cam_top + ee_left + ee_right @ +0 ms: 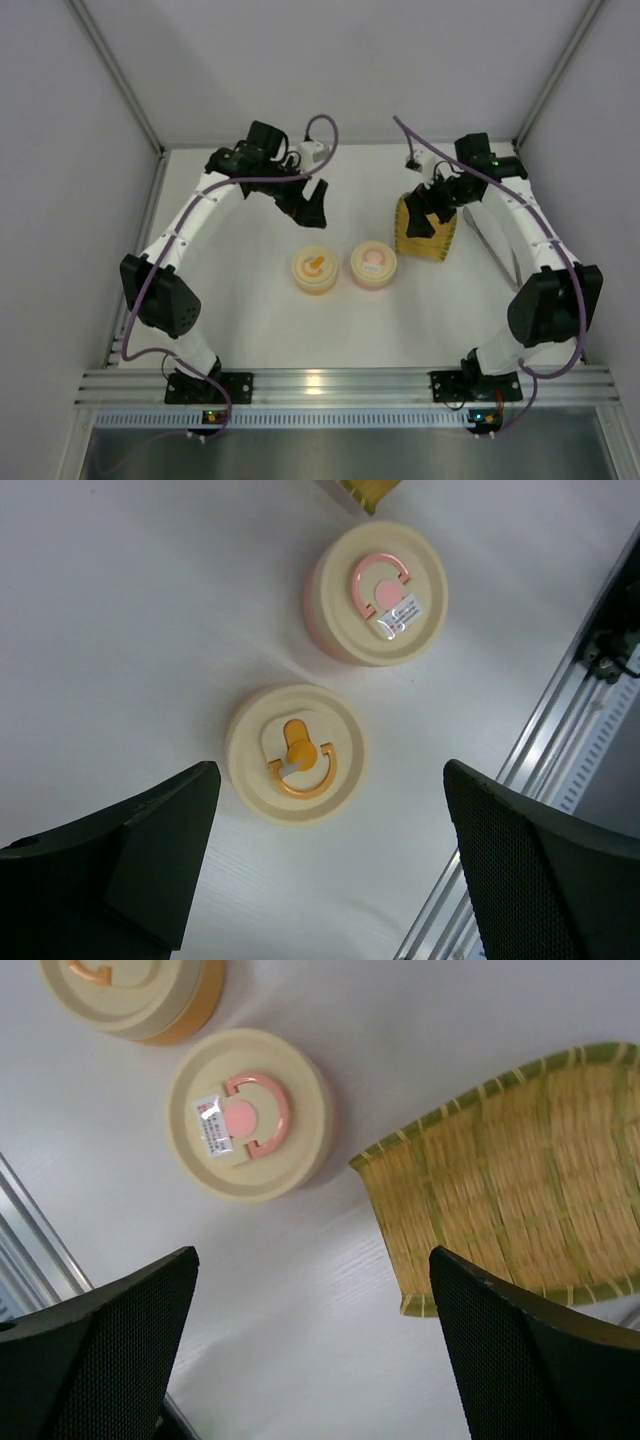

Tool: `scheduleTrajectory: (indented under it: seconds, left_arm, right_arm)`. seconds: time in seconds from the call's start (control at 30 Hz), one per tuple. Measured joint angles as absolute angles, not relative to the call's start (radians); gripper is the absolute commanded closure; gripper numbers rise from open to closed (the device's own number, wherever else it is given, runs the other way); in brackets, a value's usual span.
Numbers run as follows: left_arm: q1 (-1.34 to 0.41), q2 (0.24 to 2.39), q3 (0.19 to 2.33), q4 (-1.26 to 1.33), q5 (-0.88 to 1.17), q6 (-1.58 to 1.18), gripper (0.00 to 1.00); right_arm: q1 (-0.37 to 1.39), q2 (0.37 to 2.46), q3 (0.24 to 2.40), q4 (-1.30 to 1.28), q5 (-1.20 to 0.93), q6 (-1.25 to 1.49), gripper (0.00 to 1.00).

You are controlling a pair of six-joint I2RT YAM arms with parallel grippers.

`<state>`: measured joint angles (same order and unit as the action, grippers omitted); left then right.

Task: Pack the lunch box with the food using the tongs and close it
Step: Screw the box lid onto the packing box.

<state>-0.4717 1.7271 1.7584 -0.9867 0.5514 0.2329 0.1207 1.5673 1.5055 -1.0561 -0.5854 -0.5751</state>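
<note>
The lunch box is two small round tubs side by side in the middle of the table, both with their cream lids on. The cream-yellow tub (314, 270) (296, 755) (135, 995) has an orange ring handle on its lid, and the pink tub (373, 265) (378, 592) (248, 1112) has a pink one. My left gripper (312, 205) (330, 810) hangs open and empty above and just behind the yellow tub. My right gripper (430, 215) (312, 1260) is open and empty over the near end of the woven tray. The grey tongs (497, 250) lie on the table right of the tray, partly under my right arm. No food is in view.
A yellow woven tray (428, 240) (520, 1170) (365, 490) lies right of the pink tub, with nothing showing on it. Grey walls close in the table on the left, back and right. An aluminium rail (320, 385) (590, 680) runs along the near edge.
</note>
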Motion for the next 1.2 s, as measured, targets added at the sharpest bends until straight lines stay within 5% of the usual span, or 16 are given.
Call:
scheduleTrajectory:
  seconds: [0.23, 0.4, 0.7, 1.2]
  left_arm:
    - [-0.209, 1.735, 1.784, -0.998, 0.907, 0.191, 0.02]
    - [-0.184, 1.756, 1.784, -1.013, 1.016, 0.185, 0.02]
    - [-0.187, 1.757, 1.756, -1.015, 1.076, 0.184, 0.02]
    - [-0.171, 1.759, 1.728, -1.013, 1.096, 0.184, 0.02]
  right_arm:
    - [0.292, 1.613, 1.507, -1.126, -0.622, -0.917, 0.08]
    - [0.368, 1.660, 1.507, -1.206, -0.635, -1.219, 0.11]
    - [0.442, 1.838, 1.573, -1.303, -0.566, -1.534, 0.14]
    - [0.503, 1.895, 1.602, -1.293, -0.496, -1.624, 0.21]
